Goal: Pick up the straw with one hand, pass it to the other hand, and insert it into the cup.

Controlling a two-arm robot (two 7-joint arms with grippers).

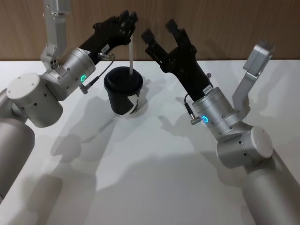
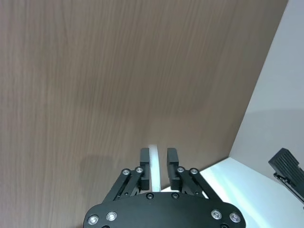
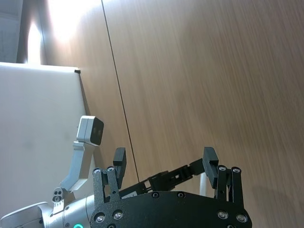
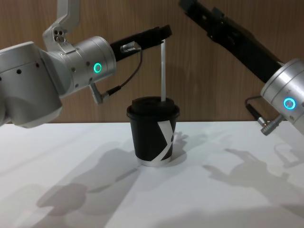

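Above cup (image 1: 123, 92): left gripper (image 1: 130, 29) jaws parted around straw (image 1: 131, 55) top; right gripper (image 1: 159, 29) jaws spread, beside.

No readable text anywhere; the cup (image 4: 153, 137) bears only a white angular mark, perhaps a logo.

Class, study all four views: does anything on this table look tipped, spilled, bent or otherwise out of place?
Nothing stands out. The cup stands upright on the table, lid on, nothing spilled. The straw runs straight down to the lid, between the left gripper's parted fingers. The right gripper is open beside it.
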